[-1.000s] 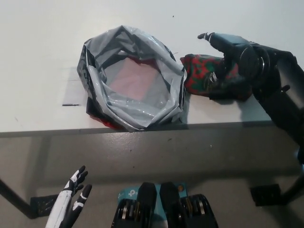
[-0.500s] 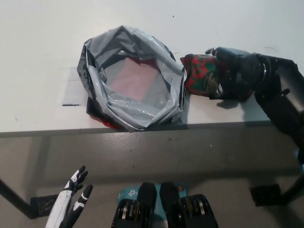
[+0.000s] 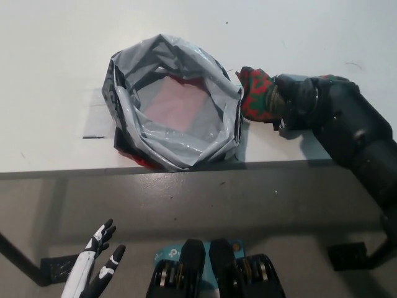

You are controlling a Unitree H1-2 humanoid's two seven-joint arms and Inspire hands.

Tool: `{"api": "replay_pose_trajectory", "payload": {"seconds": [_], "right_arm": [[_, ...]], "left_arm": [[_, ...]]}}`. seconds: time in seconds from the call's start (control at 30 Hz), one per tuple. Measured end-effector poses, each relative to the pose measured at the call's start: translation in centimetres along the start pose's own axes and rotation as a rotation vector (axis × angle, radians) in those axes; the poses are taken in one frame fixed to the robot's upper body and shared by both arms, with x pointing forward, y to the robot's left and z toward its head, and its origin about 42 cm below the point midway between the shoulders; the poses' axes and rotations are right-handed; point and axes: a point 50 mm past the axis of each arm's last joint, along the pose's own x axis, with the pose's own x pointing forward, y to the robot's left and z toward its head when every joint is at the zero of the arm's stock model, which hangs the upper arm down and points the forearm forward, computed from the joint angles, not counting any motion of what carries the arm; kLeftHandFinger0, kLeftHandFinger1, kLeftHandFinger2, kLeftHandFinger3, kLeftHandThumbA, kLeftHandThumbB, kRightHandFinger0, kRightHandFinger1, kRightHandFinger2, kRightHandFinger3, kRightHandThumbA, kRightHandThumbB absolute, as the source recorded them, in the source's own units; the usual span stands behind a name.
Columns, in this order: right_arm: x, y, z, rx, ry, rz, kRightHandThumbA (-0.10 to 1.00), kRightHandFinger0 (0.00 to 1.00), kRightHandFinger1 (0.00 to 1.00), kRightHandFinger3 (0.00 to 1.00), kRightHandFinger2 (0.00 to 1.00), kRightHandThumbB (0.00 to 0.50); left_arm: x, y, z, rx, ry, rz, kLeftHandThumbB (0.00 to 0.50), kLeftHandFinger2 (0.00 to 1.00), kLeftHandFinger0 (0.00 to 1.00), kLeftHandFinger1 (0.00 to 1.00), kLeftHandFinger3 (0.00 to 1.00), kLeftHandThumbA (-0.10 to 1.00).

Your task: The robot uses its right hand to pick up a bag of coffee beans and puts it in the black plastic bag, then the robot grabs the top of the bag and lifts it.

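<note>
The right hand (image 3: pixel 296 102) has its fingers open at the bag of coffee beans (image 3: pixel 255 94), which lies on the surface (image 3: pixel 56 49) just right of the black plastic bag (image 3: pixel 175 102), touching its rim. If the grasp is only on one end, the bag of coffee beans may slip or catch the rim and collapse the opening. The left hand (image 3: pixel 99 256) rests below the black plastic bag, fingers apart.

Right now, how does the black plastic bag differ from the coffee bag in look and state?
The black plastic bag is larger, glossy grey-black, and stands open with its mouth spread wide; the coffee bag is smaller, red and green patterned, and closed. The plastic bag is untouched, while the right hand is open at the coffee bag. The left hand hangs low, open. Both bags rest on the white table, side by side.
</note>
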Motion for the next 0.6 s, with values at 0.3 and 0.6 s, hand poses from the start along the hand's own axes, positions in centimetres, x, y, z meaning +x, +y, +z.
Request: {"api": "replay_pose_trajectory", "payload": {"seconds": [0.3, 0.6], "right_arm": [[0.8, 1.0, 0.1, 0.002, -0.025, -0.125, 0.14, 0.07, 0.17, 0.50, 0.30, 0.234], [1.0, 1.2, -1.4, 0.152, -0.099, -0.308, 0.09, 0.00, 0.18, 0.42, 0.40, 0.171]], "left_arm": [[0.1, 0.0, 0.1, 0.003, -0.002, 0.001, 0.157, 1.00, 1.00, 1.00, 1.00, 0.90], [0.6, 0.1, 0.4, 0.008, -0.012, 0.002, 0.174, 0.97, 1.00, 1.00, 1.00, 0.89]]}}
